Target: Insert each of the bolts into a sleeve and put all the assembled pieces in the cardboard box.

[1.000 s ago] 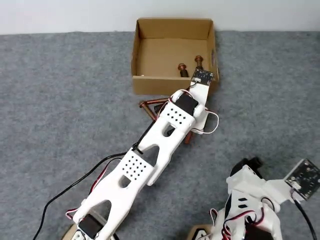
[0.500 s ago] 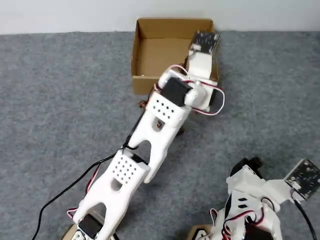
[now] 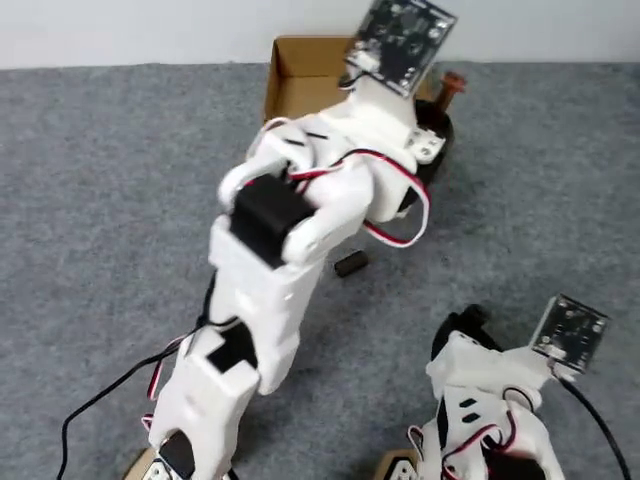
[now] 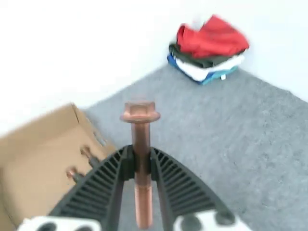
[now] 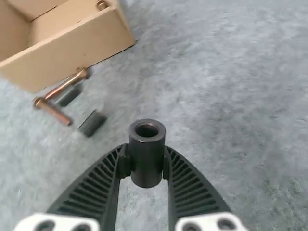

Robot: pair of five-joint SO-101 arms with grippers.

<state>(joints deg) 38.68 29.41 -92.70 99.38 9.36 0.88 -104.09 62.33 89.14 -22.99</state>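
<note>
My left gripper is shut on a copper bolt, held upright with its hex head up, high above the table near the cardboard box's right corner; the bolt shows past the raised arm. Two assembled pieces lie inside the box. My right gripper is shut on a black sleeve, bore facing up, low over the carpet at the near right. Two loose sleeves and two loose bolts lie in front of the box.
Grey carpet covers the table, with open room right of the box. The raised left arm hides much of the box and the parts in front of it. A pile of folded clothes lies by the white wall.
The left arm has risen from the carpet in front of the box, lifting the bolt up toward the box's right corner. The right arm shifted slightly left.
</note>
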